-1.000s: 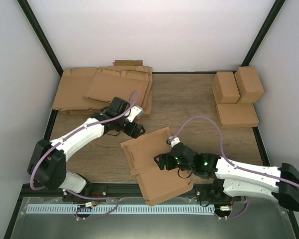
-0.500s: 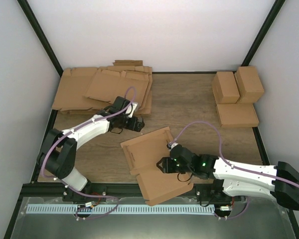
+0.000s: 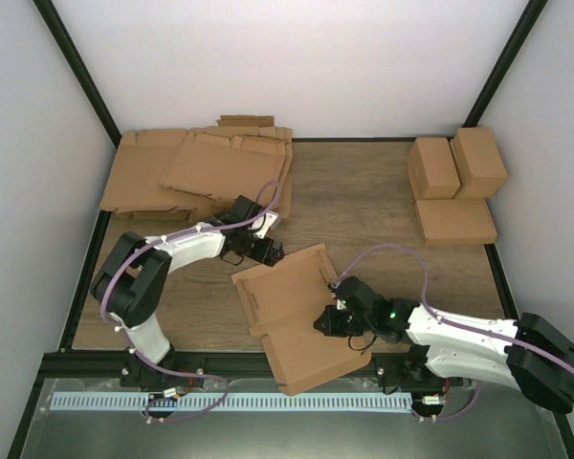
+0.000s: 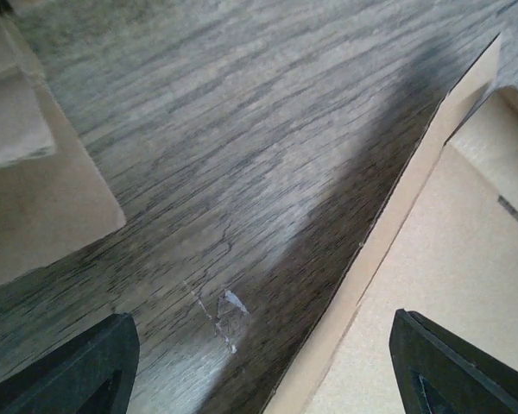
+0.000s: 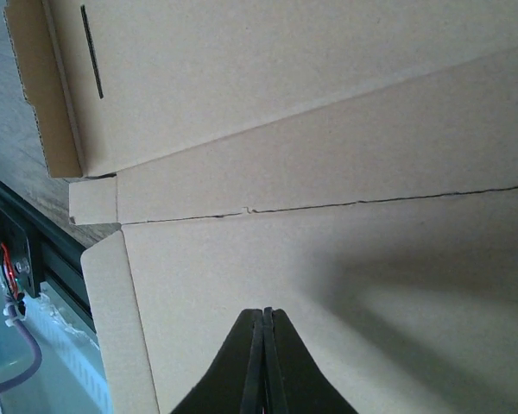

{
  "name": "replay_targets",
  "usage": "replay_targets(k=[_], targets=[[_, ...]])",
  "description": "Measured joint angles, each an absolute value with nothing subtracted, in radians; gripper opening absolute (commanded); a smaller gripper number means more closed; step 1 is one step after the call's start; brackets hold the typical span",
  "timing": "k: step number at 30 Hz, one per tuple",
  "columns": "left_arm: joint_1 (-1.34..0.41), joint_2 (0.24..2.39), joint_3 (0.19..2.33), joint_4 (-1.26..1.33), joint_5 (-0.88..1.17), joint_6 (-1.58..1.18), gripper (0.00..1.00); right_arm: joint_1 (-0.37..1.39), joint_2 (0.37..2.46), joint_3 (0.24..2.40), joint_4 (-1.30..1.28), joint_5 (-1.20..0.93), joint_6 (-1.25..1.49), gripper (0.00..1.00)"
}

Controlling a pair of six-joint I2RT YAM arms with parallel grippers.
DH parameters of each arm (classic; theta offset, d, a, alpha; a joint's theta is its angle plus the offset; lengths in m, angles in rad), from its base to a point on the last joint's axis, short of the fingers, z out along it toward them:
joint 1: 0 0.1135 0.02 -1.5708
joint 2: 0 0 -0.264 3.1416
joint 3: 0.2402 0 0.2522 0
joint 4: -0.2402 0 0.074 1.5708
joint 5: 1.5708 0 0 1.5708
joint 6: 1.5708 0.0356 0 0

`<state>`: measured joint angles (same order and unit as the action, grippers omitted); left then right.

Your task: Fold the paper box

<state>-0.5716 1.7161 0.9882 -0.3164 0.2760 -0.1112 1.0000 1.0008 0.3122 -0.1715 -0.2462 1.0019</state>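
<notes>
The paper box (image 3: 289,304) lies opened out near the table's front middle, one side flap raised along its left edge. In the right wrist view the box (image 5: 328,155) fills the frame, showing creases and a slot. My right gripper (image 3: 327,321) is over its near panel, and the right gripper (image 5: 264,316) is shut with nothing between its fingers. My left gripper (image 3: 265,251) is at the middle of the box's far edge. The left gripper (image 4: 263,379) is open astride the box's raised edge (image 4: 414,224), with one fingertip over the wood and the other over the cardboard.
A pile of flat brown sheets (image 3: 201,172) lies at the far left, and its corner (image 4: 34,198) shows in the left wrist view. Three folded boxes (image 3: 454,186) stand at the far right. The black front rail (image 5: 17,250) runs beneath the box's near part.
My right gripper has shut and shifted slightly toward the front over the near panel. My left gripper swung away, then came back to the middle of the box's far edge, still open.
</notes>
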Motion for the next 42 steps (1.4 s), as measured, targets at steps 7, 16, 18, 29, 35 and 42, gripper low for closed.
replay_targets(k=[7, 16, 18, 29, 35, 42], targets=[[-0.572, 1.797, 1.01, -0.32, 0.331, -0.074, 0.68, 0.965, 1.025, 0.289, -0.132, -0.288, 0.999, 0.01], [-0.603, 1.841, 1.048, -0.325, 0.385, -0.041, 0.47, 0.963, 1.113, 0.278, -0.088, -0.286, 1.0, 0.01], [-0.619, 1.841, 1.049, -0.335, 0.375, -0.038, 0.43, 0.963, 1.124, 0.28, -0.076, -0.287, 0.999, 0.01], [-0.76, 1.794, 1.051, -0.394, 0.124, -0.045, 0.28, 0.963, 1.159, 0.3, -0.064, -0.281, 0.994, 0.01], [-0.822, 1.69, 1.061, -0.457, -0.032, -0.045, 0.08, 0.949, 1.186, 0.32, -0.064, -0.273, 0.978, 0.01], [-0.864, 1.649, 1.064, -0.54, -0.175, -0.044, 0.04, 0.905, 1.2, 0.321, -0.037, -0.258, 0.963, 0.01]])
